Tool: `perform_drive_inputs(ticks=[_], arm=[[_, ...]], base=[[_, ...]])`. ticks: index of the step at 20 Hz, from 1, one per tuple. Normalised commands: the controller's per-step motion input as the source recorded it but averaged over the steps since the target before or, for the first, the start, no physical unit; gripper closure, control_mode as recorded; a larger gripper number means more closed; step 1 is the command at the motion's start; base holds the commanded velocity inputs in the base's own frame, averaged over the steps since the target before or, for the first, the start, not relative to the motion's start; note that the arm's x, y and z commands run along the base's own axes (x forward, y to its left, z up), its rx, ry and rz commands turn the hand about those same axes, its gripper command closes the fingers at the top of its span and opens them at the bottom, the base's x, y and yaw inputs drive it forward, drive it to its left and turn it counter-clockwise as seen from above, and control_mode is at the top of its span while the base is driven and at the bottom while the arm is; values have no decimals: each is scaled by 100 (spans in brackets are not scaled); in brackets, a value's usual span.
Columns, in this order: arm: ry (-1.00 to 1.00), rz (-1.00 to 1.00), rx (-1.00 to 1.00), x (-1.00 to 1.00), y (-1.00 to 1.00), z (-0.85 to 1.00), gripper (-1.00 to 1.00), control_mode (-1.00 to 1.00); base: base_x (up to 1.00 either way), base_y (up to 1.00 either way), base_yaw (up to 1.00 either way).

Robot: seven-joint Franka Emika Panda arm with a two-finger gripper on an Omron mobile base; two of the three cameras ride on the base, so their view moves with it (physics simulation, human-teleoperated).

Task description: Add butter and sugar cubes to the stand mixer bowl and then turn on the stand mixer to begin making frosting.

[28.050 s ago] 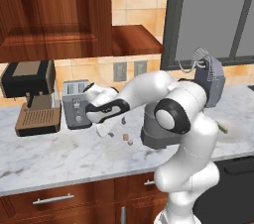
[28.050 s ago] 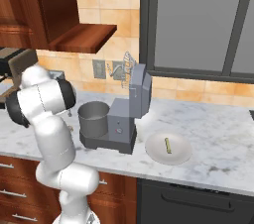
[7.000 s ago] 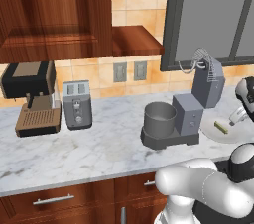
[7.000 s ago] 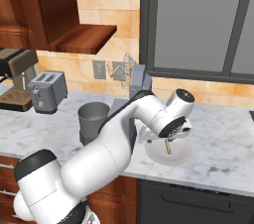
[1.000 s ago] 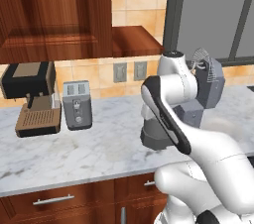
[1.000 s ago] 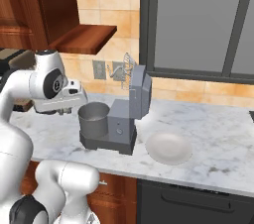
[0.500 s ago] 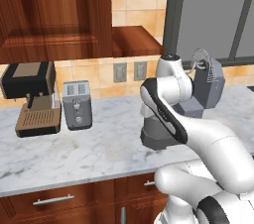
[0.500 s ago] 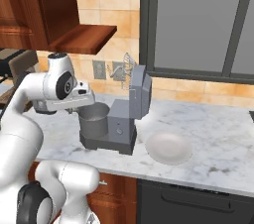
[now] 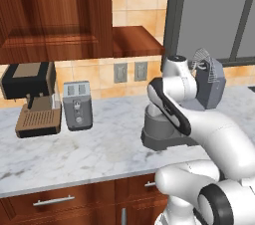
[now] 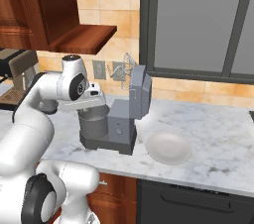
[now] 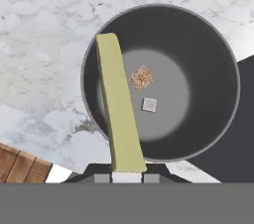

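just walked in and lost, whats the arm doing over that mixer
The tool holds the butter right above the open stand mixer bowl, not yet dropped. Both sugar cubes already lie on the bowl's bottom. The stand mixer has its head tilted up, and the white plate beside it sits on the counter.

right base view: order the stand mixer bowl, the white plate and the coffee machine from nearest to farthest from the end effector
1. Stand mixer bowl: directly under the end effector, which holds the butter above it.
2. White plate: on the counter, to the right past the mixer.
3. Coffee machine: far left along the back wall.
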Motion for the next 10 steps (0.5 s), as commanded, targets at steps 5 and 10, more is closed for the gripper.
perform_drive_inputs(ticks=[5,10], arm=[[0,0,0,8,-9,-21,100,-100],[0,0,0,2,-7,-20,100,-100]], base=[[0,0,0],[0,0,0]])
